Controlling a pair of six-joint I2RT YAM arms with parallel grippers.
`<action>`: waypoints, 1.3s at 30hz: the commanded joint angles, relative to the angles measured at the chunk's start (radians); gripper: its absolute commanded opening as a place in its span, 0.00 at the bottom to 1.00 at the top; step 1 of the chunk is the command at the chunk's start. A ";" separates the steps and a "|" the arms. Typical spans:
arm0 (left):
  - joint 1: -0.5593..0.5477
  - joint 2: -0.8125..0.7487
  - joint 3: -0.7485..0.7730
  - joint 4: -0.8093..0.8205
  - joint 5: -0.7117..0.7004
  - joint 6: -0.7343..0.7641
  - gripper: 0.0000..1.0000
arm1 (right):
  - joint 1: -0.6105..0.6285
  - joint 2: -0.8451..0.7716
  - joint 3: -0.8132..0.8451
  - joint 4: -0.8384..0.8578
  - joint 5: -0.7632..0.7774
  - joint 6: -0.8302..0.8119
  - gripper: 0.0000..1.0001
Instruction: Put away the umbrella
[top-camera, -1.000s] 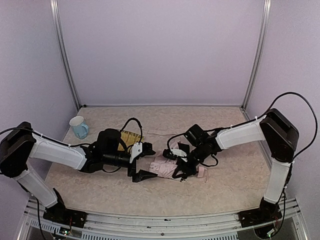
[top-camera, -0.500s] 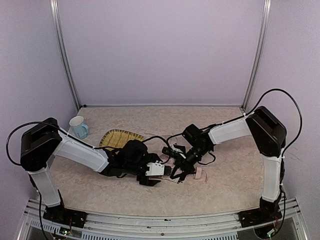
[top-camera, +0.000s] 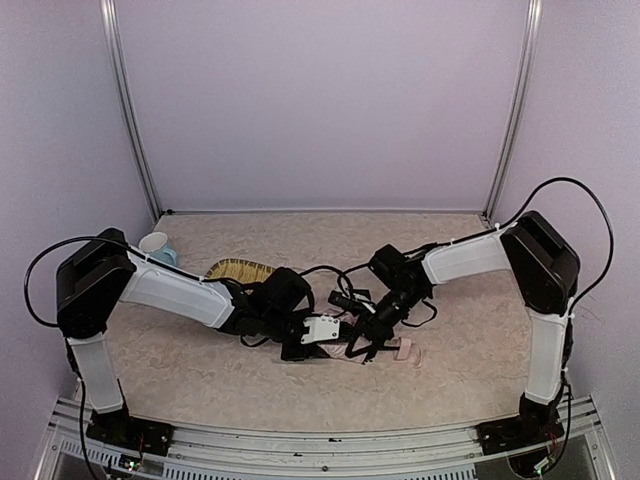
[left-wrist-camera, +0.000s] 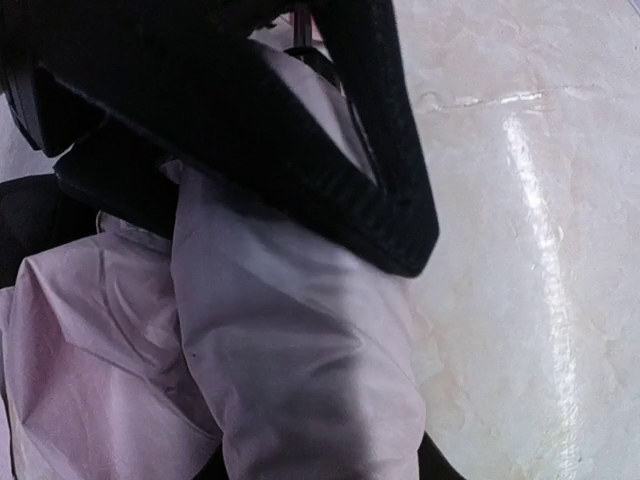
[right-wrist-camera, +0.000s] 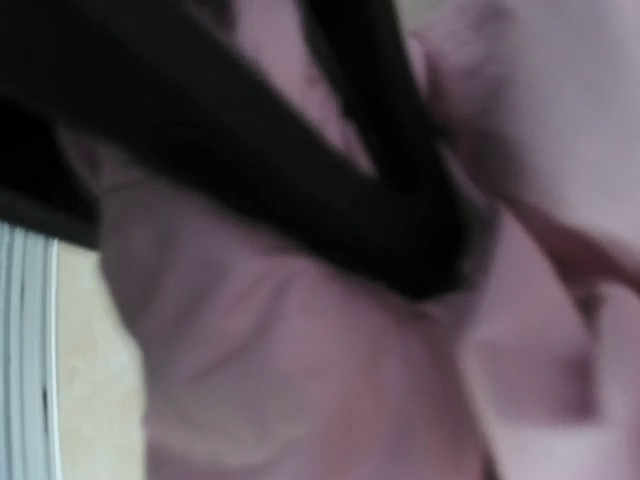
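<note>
1. The umbrella (top-camera: 402, 351) lies folded on the desk (top-camera: 200, 372), mid-width and nearer the near edge, between both tools.
2. The left tool (top-camera: 320, 334) and right tool (top-camera: 363, 336) touch its fabric (left-wrist-camera: 290, 400). Whether either is clamped cannot be told.
3. It looks light. The loose, slick fabric would likely slip, so a grip round the whole bundle suits best.

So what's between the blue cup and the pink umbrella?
The woven tray and the left arm lie between cup and umbrella, in the top view.

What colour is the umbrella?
The umbrella is pale pink. The left wrist view shows it best.
</note>
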 joint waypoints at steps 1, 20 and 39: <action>0.010 0.070 0.057 -0.182 0.151 -0.144 0.03 | -0.019 -0.116 -0.104 0.049 0.264 0.137 0.55; 0.126 0.356 0.298 -0.561 0.589 -0.305 0.00 | 0.312 -0.755 -0.700 0.748 0.802 -0.133 0.90; 0.153 0.447 0.380 -0.731 0.722 -0.205 0.00 | 0.381 -0.250 -0.477 0.608 1.215 -0.178 0.62</action>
